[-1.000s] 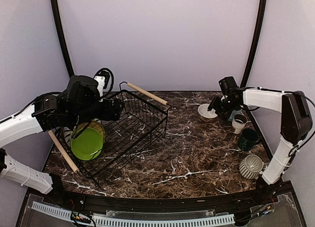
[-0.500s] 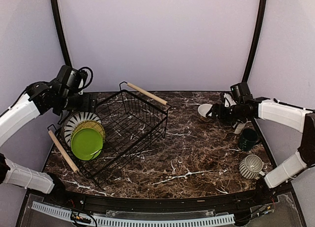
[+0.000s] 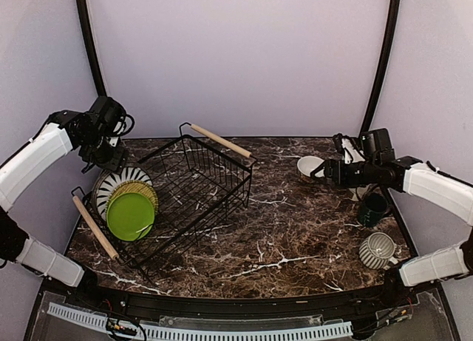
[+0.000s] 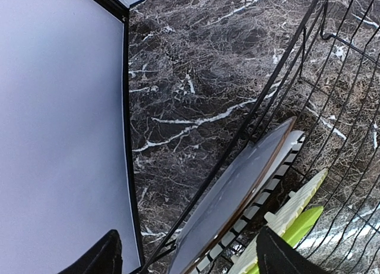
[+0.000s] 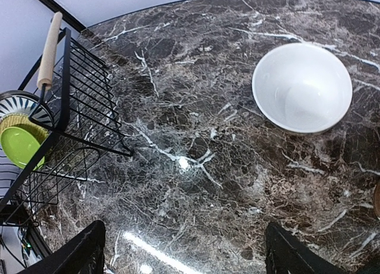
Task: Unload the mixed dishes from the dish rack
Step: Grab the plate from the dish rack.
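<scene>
Ok so the right arm just backed off. A second ago the right arm (image 3: 436, 186) had its jaws right at the round cream bowl (image 5: 301, 87). Now they're pulled away and spread wide with nothing in them, and the bowl sits upright on the dark marble counter (image 5: 196, 185), just ahead of those jaws. So the bowl's done, I'd say.

The left arm (image 3: 37, 160) was hanging over the big black wire dish rack (image 3: 199, 193) and has swung back to the far corner. Its jaws are released too, gripping nothing.

Just below and ahead of the left jaws, four plates stand on edge inside the rack: the brown-rimmed plate, the black-and-white radial-striped plate (image 4: 237, 191), the olive-yellow plate (image 3: 140, 191) and the lime green plate (image 3: 129, 215). Near the right jaws, the dark teal mug (image 3: 372, 208) and the striped mug (image 3: 378, 250) are already out on the counter. Looks like only the plates are left.
</scene>
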You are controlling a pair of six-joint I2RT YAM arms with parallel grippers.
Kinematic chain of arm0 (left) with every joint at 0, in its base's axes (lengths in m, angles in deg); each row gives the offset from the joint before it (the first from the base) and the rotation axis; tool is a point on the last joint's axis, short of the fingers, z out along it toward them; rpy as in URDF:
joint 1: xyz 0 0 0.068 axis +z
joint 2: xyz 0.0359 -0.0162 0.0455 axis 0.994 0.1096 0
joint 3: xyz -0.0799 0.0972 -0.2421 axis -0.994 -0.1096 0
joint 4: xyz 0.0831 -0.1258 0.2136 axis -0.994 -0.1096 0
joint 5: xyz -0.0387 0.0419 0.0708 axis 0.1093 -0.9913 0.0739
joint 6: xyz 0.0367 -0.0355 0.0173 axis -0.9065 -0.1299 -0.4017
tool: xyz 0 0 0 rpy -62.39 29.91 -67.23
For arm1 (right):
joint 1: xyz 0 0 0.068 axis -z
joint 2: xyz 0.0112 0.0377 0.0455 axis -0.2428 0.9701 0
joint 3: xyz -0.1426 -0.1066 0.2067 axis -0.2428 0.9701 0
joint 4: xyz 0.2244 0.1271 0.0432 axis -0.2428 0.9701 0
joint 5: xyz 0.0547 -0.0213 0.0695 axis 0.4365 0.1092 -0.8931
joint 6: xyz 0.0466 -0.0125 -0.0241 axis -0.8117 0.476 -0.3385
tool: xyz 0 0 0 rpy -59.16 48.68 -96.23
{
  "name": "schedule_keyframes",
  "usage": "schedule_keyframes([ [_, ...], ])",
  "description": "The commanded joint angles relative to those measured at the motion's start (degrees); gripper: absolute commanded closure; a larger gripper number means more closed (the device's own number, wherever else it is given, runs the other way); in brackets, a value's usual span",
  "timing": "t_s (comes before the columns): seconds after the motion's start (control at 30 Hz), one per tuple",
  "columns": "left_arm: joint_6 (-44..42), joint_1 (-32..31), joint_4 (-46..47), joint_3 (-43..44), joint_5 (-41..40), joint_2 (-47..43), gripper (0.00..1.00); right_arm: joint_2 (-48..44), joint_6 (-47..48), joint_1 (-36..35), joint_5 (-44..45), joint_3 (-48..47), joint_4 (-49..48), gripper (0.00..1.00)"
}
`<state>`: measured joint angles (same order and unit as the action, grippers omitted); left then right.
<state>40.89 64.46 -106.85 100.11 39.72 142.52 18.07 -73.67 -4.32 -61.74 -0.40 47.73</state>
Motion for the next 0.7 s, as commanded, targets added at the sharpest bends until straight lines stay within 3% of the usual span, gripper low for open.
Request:
schedule_keyframes([
  [0.0, -5.3, 0.6, -1.4, 0.9, -0.3, 0.1, 0.28, -2.9, 2.9, -0.2, -1.8, 0.8, -2.2, 0.11],
  [0.27, -7.4, 1.1, 0.0, 1.5, -1.3, 3.2, 0.39, -6.1, 4.5, -0.2, -1.8, 1.9, -2.4, 0.10],
  [0.47, -8.6, 1.3, 1.6, 2.5, -0.8, 4.0, 0.55, -7.4, 4.0, -0.2, -2.5, 2.9, -4.4, 0.10],
  [0.67, -9.5, 1.3, 0.6, 3.2, -0.7, 4.0, 0.58, -6.9, 4.0, -0.1, -2.9, 2.7, -5.0, 0.10],
])
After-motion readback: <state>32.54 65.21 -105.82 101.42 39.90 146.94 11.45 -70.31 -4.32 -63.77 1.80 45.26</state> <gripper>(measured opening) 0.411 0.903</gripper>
